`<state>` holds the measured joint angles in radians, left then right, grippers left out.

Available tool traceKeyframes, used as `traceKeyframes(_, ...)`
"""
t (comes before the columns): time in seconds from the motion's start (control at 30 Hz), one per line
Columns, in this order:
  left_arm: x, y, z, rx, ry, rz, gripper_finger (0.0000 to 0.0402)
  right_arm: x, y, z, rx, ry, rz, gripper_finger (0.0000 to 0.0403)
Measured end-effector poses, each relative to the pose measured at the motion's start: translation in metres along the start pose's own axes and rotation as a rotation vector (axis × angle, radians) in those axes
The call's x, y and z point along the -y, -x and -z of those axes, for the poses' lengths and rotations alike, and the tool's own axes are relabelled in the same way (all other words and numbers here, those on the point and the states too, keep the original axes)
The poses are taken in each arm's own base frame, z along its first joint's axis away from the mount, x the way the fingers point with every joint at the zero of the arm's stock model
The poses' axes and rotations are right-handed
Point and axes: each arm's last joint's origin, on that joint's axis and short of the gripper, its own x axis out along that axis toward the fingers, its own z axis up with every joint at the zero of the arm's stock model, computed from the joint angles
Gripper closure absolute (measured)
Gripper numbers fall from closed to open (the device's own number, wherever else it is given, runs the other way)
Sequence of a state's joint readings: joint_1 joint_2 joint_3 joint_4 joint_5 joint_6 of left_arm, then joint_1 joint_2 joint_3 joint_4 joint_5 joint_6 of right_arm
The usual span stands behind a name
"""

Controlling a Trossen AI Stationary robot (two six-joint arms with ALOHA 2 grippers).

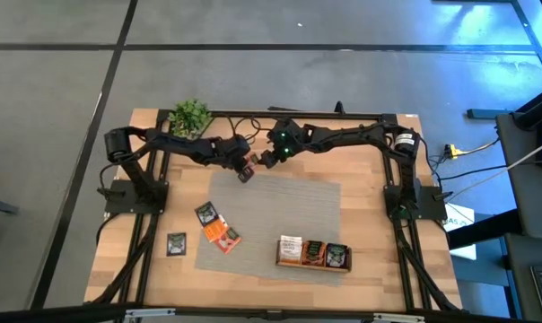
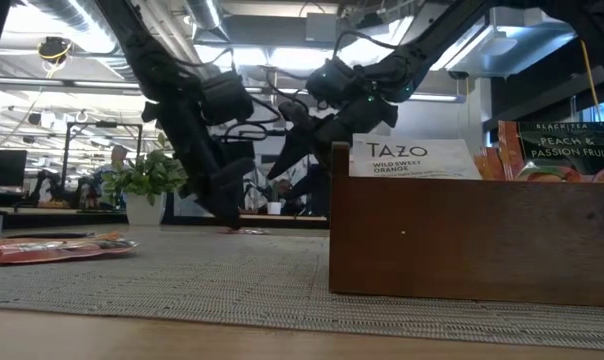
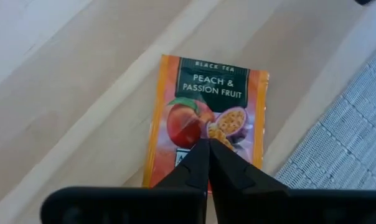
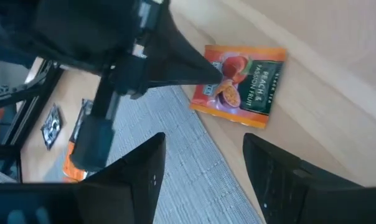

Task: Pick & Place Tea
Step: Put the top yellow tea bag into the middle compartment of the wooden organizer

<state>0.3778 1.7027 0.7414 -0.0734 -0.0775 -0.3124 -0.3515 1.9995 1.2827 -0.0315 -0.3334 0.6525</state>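
An orange "Peach & Passion Fruit" tea sachet (image 3: 203, 93) lies face up on the wooden table just off the grey mat's (image 1: 280, 211) far left corner; it also shows in the right wrist view (image 4: 247, 87). My left gripper (image 3: 208, 143) is shut, its tips on the sachet. My right gripper (image 4: 203, 180) is open and empty, hovering just to the right of the left gripper (image 1: 245, 170) over the mat's far edge. The wooden tray (image 1: 313, 266) at the mat's near right holds several sachets. My left gripper presses its shut fingertips (image 4: 206, 73) down on the sachet's printed face (image 3: 228, 127), about the middle of it. The fingers slant down from the table's left. The sachet lies on the table beside the mat's corner.
Three sachets (image 1: 205, 213) (image 1: 222, 236) lie on the mat's left part, and a dark one (image 1: 176, 243) lies on the wood left of the mat. A potted plant (image 1: 190, 117) stands at the far left. The mat's middle is bare.
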Motion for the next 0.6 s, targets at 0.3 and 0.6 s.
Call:
traceKeyframes(0.3, 0.014, 0.0, 0.003, 0.003, -0.178, 0.076, 0.0399, 0.009, -0.005, 0.008, -0.024, -0.075, 0.113, 0.0189)
traceKeyframes(0.6, 0.018, 0.0, 0.0, 0.051, -0.184, 0.097, 0.0398, 0.025, -0.03, 0.017, -0.066, -0.156, 0.079, 0.0214)
